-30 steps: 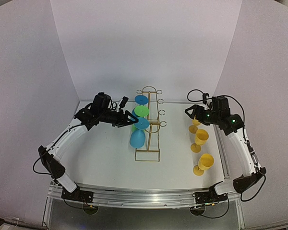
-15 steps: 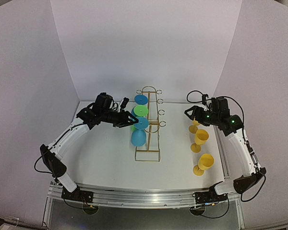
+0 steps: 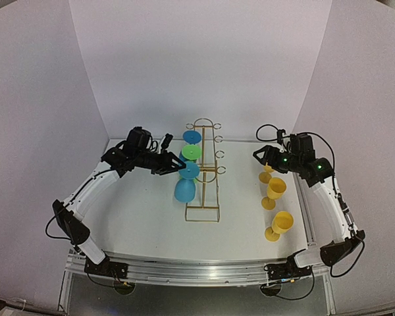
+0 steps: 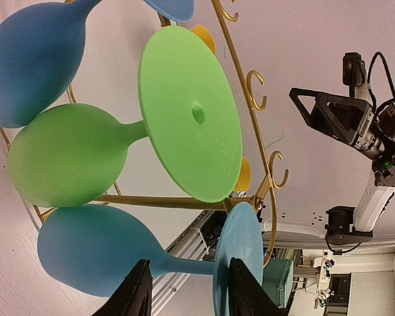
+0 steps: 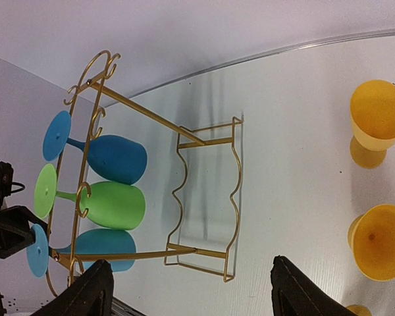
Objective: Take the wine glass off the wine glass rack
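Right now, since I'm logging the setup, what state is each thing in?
wine glass rack: upright, three glasses hanging on it.
near blue glass: hanging inverted.
green glass: hanging inverted.
far blue glass: hanging inverted.
yellow glasses: three, standing upright.
left claw: around the near blue glass's foot; grip unclear.
right claw: open, empty.

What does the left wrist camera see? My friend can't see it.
The left gripper has its fingers either side of the foot of a light blue wine glass hanging on the gold rack. A green wine glass and a darker blue wine glass hang beside it.
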You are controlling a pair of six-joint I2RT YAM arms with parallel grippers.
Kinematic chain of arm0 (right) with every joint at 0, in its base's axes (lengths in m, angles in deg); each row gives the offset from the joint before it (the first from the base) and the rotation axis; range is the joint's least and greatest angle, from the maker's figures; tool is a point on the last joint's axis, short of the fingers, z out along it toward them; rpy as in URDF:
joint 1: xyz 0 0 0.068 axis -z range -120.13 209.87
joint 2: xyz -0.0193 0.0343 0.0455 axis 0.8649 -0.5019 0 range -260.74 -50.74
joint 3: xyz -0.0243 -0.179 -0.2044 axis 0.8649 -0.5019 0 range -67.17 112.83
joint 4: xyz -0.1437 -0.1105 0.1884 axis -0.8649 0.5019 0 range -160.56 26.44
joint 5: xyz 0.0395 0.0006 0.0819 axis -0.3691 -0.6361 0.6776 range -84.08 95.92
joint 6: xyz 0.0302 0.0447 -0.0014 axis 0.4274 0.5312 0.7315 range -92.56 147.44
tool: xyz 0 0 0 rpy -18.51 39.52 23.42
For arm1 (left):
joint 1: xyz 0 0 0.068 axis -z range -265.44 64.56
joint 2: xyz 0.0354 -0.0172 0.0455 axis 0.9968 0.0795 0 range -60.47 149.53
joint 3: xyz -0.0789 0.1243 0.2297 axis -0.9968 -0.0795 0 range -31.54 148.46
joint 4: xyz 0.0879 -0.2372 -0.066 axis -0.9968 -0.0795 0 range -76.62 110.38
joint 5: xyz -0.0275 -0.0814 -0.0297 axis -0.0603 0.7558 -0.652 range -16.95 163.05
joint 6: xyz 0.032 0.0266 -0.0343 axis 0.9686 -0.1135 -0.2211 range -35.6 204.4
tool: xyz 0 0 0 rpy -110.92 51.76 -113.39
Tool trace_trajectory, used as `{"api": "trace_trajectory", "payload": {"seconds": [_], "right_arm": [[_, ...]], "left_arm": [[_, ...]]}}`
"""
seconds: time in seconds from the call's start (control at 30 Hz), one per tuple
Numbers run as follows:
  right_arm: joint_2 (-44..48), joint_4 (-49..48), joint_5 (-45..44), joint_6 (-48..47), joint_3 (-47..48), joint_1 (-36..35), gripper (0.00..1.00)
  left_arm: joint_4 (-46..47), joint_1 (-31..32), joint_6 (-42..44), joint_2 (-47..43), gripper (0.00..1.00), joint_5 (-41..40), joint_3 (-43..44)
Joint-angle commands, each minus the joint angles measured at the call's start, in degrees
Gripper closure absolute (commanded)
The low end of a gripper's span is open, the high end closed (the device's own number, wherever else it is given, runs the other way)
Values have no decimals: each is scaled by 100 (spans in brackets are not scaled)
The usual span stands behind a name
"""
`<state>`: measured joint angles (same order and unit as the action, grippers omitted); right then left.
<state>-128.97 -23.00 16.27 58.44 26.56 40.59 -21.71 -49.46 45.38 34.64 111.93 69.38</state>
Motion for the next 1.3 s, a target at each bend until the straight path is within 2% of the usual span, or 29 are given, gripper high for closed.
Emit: {"api": "trace_trajectory", "payload": {"seconds": [0.0, 0.17, 0.3, 0.37, 0.8, 0.93, 1.17, 1.27], "right_arm": [[106, -105, 97, -64, 103, -25, 24], [90, -104, 98, -70, 147, -27, 24], [98, -105, 89, -72, 159, -27, 24], [98, -104, 82, -69, 161, -24, 24], [98, -106, 92, -55, 238, -31, 25], [79, -106, 142, -35, 287, -25, 25], [54, -106, 174, -24, 395, -24, 25], [45, -103, 214, -6, 461, -27, 25]], "left_arm": [[-150, -46, 65, -221, 62, -47, 108], [-93, -43, 34, -207, 74, 22, 75], [-71, -47, 14, -216, 89, 131, 116], [-106, -56, 18, -235, 94, 135, 116], [-237, -355, -11, -388, 94, 253, -119], [-318, -409, 118, -477, 100, 281, -127], [21, -489, 152, -855, 100, 472, -431], [-81, -561, 448, -1032, 100, 391, -508]]}}
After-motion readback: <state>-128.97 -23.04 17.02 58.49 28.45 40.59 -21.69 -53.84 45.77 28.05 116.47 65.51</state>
